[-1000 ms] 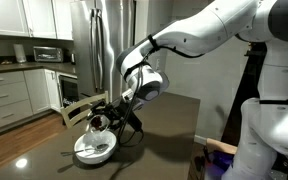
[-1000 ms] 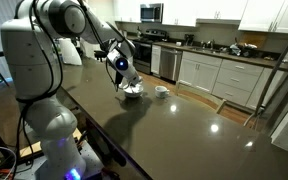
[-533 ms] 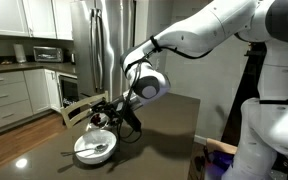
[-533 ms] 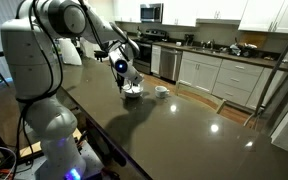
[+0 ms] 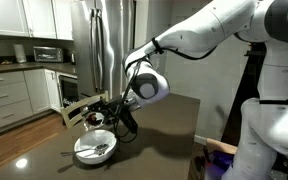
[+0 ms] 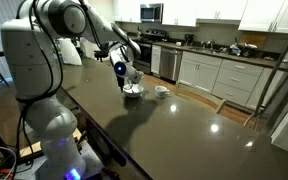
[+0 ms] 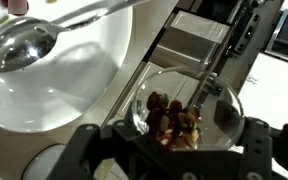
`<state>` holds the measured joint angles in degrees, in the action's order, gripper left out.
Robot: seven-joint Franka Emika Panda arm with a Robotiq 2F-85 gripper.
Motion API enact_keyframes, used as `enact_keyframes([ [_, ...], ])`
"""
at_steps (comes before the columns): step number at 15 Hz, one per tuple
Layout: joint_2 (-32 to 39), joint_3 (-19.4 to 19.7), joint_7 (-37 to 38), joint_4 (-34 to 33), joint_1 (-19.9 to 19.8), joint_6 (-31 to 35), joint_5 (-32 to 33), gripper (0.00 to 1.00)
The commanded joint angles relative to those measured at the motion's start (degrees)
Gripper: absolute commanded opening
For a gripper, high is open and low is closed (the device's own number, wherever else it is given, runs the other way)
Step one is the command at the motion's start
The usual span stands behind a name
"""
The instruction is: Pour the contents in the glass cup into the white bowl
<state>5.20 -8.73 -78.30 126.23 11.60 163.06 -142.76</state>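
Wrist view: the claw (image 7: pixel 176 152) is closed on the cup (image 7: pixel 189 95). Its dark fingers (image 7: pixel 87 150) press in from either side at the bottom of the picture. The camera looks into the cup's mouth, and the brown pieces (image 7: pixel 174 125) lie heaped inside against the lower wall. Just left of the cup is the bowl (image 7: pixel 84 90), whose rim runs close by the cup; whether the two touch cannot be told. A spoon (image 7: pixel 22 45) lies in the bowl, scoop to the left, handle running up and to the right over the rim.

In an exterior view the claw (image 5: pixel 106 118) hangs low over the dark bench (image 5: pixel 169 140), just above the far edge of the bowl (image 5: pixel 94 150). The cup is small there but can be made out. From the opposite side, in an exterior view, the claw (image 6: pixel 130 82) sits right over the bowl (image 6: pixel 132 93). A white mug (image 6: pixel 161 91) stands near it on the bench (image 6: pixel 164 130), apart from the bowl.

Farther back stand a steel fridge (image 5: pixel 104 45), a microwave (image 5: pixel 46 54) above a stove, and a run of white cabinets (image 6: pixel 224 75).
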Motion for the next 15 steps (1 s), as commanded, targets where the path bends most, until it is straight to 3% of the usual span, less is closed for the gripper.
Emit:
enact_keyframes([
  [1, 0.4, 0.9, -7.9, -0.7, 0.2, -2.3, -5.6, 0.54],
  [6, 1.1, 1.4, -12.4, -0.6, 0.2, -4.2, -9.1, 0.54],
  [8, 1.0, 2.2, -10.1, -0.7, 0.1, -4.5, -6.1, 0.54],
  [15, 0.4, 3.6, -10.7, -0.4, 0.3, -5.4, -7.1, 0.54],
])
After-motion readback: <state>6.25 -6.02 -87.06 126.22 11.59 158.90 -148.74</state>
